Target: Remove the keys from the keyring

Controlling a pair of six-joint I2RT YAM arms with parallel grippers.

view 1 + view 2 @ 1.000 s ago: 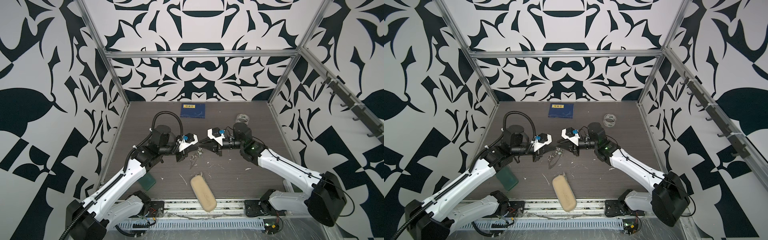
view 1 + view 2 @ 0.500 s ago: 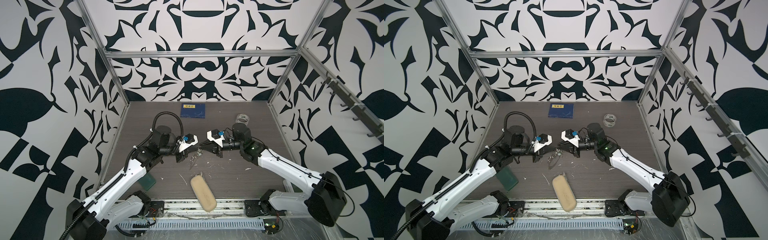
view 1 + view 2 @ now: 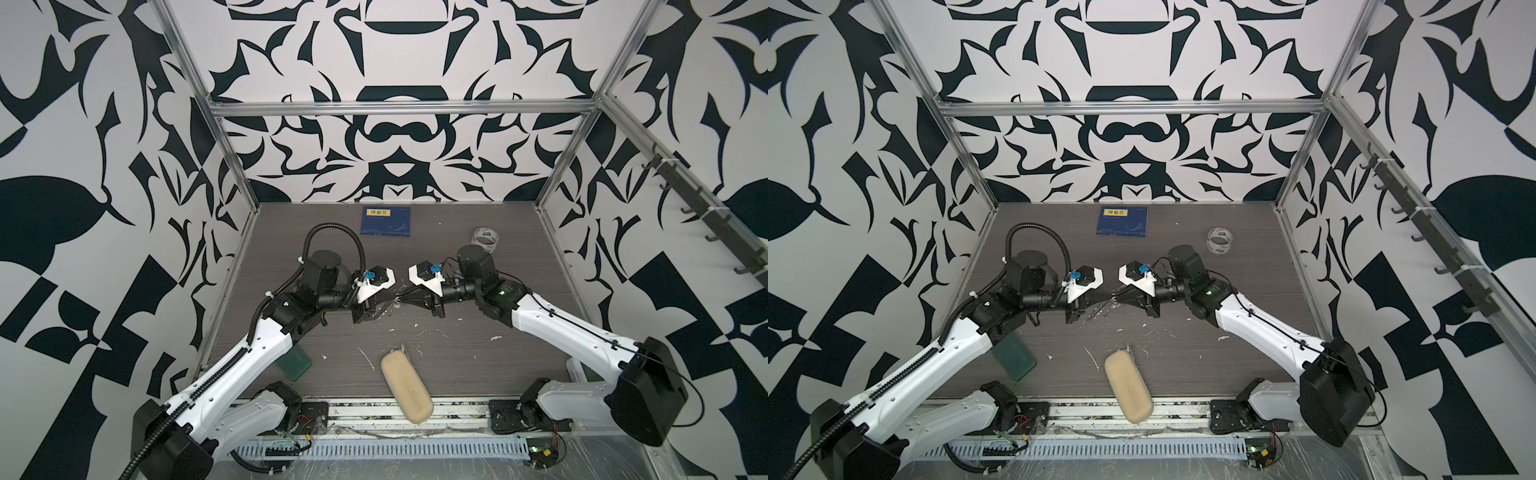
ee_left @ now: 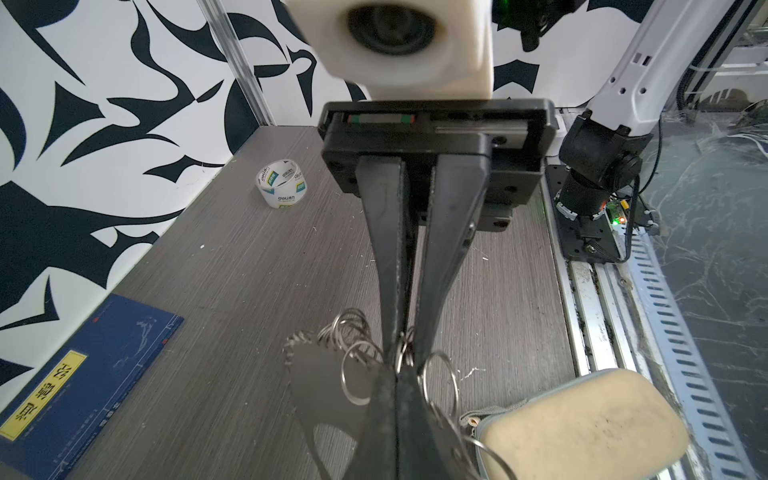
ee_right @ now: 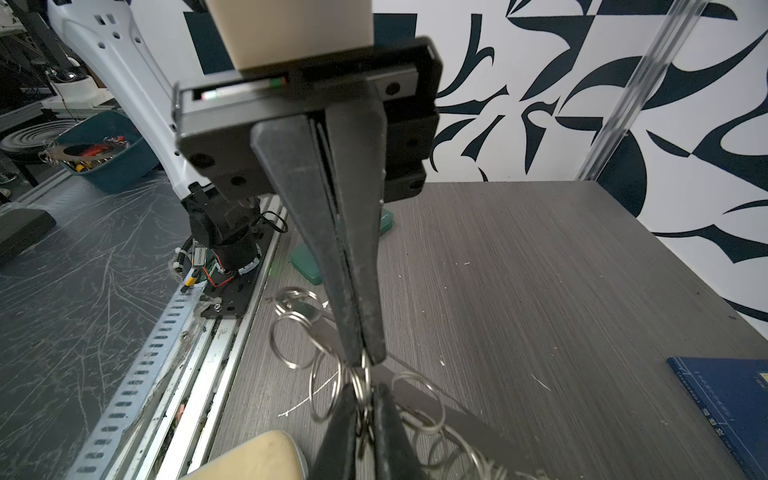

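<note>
Both the left gripper (image 5: 365, 359) and right gripper (image 4: 401, 349) pinch the keyring (image 4: 340, 330); next move, likely: work a key (image 4: 320, 386) off.

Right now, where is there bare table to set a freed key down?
Bare wood lies between the blue booklet and the tape roll at the back, and between the green box and the beige case in front. The middle is crowded: both pairs of jaws meet on the keyring.
</note>
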